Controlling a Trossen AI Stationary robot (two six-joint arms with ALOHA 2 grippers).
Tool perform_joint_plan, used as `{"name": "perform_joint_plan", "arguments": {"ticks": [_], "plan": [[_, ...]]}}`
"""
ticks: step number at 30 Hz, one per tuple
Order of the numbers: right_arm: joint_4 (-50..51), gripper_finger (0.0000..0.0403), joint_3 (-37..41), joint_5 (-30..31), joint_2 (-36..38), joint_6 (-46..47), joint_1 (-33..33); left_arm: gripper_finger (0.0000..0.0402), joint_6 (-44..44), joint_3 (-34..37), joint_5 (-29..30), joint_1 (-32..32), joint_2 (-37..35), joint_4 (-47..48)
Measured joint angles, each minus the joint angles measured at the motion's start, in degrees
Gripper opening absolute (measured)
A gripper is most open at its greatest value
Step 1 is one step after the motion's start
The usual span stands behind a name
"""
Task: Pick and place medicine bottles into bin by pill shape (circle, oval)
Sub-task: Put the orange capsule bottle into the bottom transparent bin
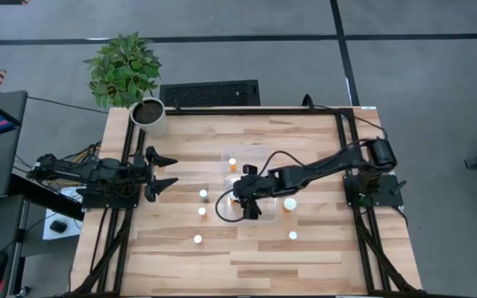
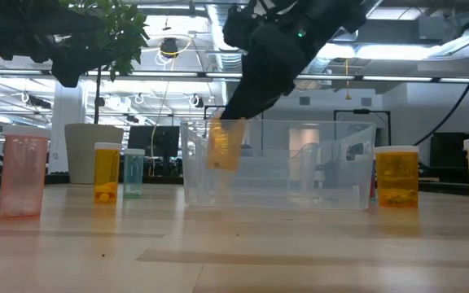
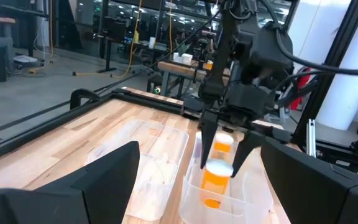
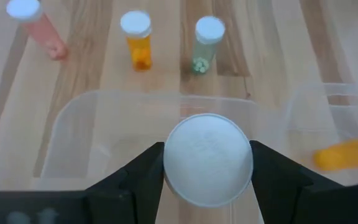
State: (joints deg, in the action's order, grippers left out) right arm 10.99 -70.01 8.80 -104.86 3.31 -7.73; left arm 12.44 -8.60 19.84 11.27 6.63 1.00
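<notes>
Right end effector (image 4: 207, 163) clamping capped bottle (image 4: 207, 158)

Right end effector (image 1: 248, 201) clamped mid-table; left end effector (image 1: 166, 172) spread, waiting aside.

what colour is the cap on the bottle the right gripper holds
White, on the orange bottle in the right gripper; the right wrist view shows it best.

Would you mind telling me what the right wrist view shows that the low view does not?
Only the right wrist view: the held bottle's white cap between the right gripper's fingers, and an orange bottle standing in the bin's other compartment.
Only the low view: the white plant pot and the room behind.
Both: the clear bin, and pink, orange and green bottles standing beyond it.
</notes>
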Motion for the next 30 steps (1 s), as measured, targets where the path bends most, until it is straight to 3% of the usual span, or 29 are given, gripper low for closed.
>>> {"name": "perform_joint_plan", "arguments": {"ticks": [10, 30], "plan": [[2.0, 0.0220, -3.7, 0.0, -5.1, -1.8, 0.8, 0.0330, -0.2, 0.0, 0.0, 0.0, 0.0, 0.4], [-0.8, 0.0223, -3.9, -4.4, -5.1, -2.4, 4.1, 0.0330, -1.3, 0.0, 0.4, 0.0, 0.0, 1.1]]}}
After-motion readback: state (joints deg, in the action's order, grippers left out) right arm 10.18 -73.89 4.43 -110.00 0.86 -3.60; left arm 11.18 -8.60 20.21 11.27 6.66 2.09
